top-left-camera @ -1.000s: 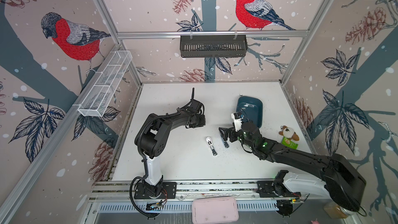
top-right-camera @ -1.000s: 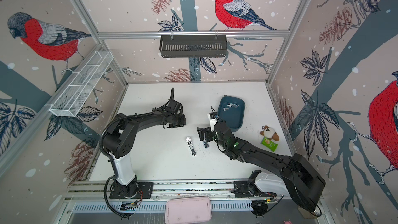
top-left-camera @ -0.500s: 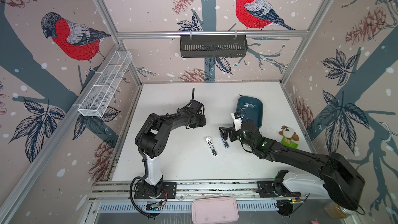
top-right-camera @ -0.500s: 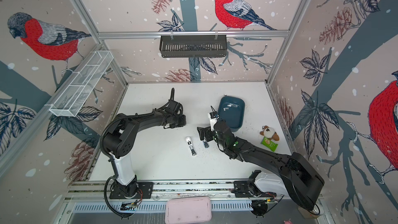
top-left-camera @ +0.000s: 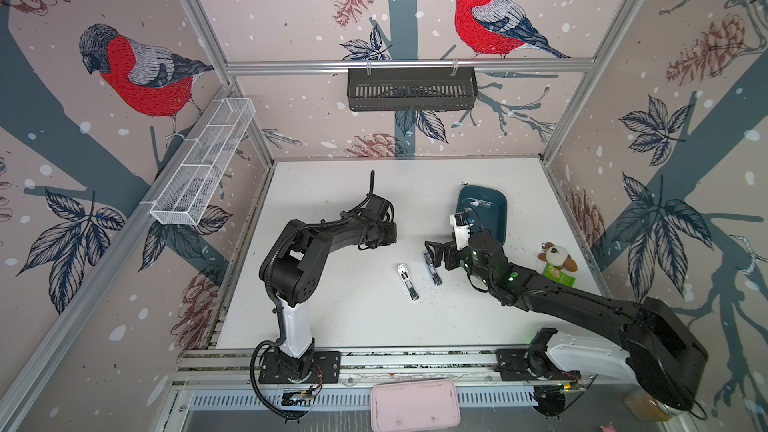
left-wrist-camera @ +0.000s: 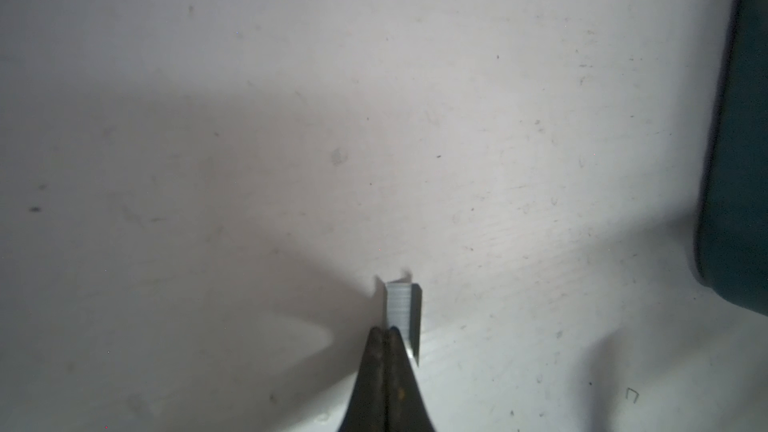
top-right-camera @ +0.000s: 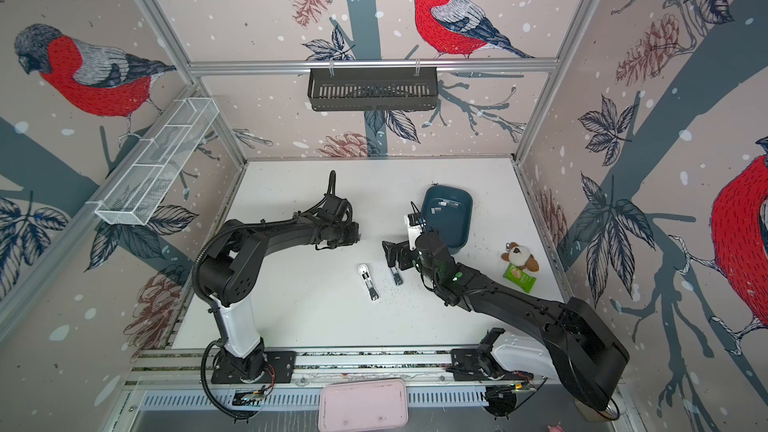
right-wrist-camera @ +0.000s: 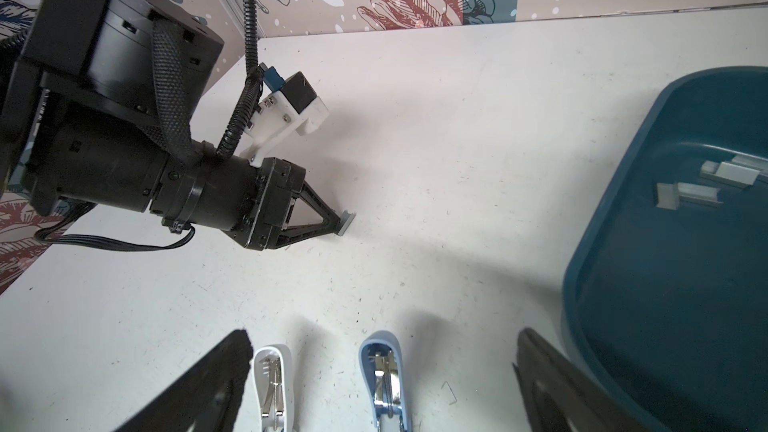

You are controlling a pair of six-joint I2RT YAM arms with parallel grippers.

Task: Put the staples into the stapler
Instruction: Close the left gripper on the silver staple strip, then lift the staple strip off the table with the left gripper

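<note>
My left gripper is shut on a short silvery strip of staples, low over the white table; the same strip shows at the left fingertips in the right wrist view. More staples lie in the blue tray. Two staplers lie opened flat side by side: a white stapler and a blue stapler. My right gripper is open just behind them, and well above the table; both staplers' ends only appear between its fingers in the right wrist view. The left gripper is to the left of the right gripper.
The blue tray sits behind the right wrist. A plush toy on a green packet lies at the right edge. A single loose staple lies beside the blue stapler. A black basket and a white wire basket hang on the walls.
The left jaws have closed the last bit onto the staple strip. Both arms have hardly moved.
</note>
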